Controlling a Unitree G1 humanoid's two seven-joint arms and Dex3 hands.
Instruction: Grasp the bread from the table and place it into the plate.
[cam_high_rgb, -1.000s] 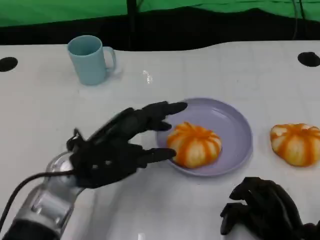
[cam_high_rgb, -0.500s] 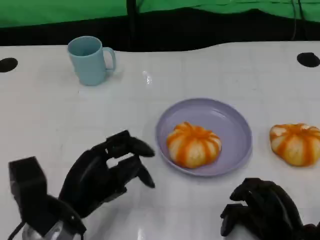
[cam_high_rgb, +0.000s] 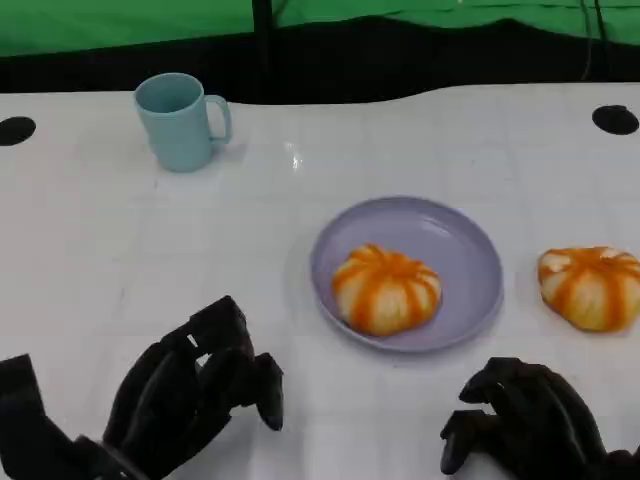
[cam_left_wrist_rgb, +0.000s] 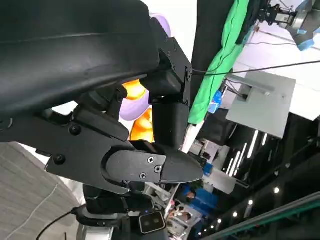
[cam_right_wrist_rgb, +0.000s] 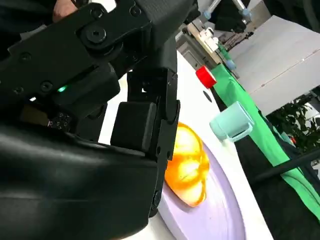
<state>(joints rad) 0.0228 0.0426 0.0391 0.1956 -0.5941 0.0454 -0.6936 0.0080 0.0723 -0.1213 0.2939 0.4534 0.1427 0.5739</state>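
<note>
A round orange-and-cream striped bread (cam_high_rgb: 386, 289) lies in the lavender plate (cam_high_rgb: 470, 250) at the table's middle. A second bread of the same kind (cam_high_rgb: 590, 287) sits on the table just right of the plate. My left hand (cam_high_rgb: 190, 395) is low at the front left, well clear of the plate, fingers curled in, holding nothing. My right hand (cam_high_rgb: 525, 425) rests at the front right with its fingers curled in and nothing in them. The right wrist view shows the bread (cam_right_wrist_rgb: 187, 165) on the plate (cam_right_wrist_rgb: 220, 210) past my fingers.
A light blue mug (cam_high_rgb: 180, 120) stands at the back left, handle to the right. Black round marks sit at the table's far left and far right edges. A dark gap and green cloth run behind the table. White table lies between the plate and my hands.
My left hand has drawn back from the plate's left rim to the front left corner and its fingers have bent in. The bread stays in the plate. The right hand has not moved.
</note>
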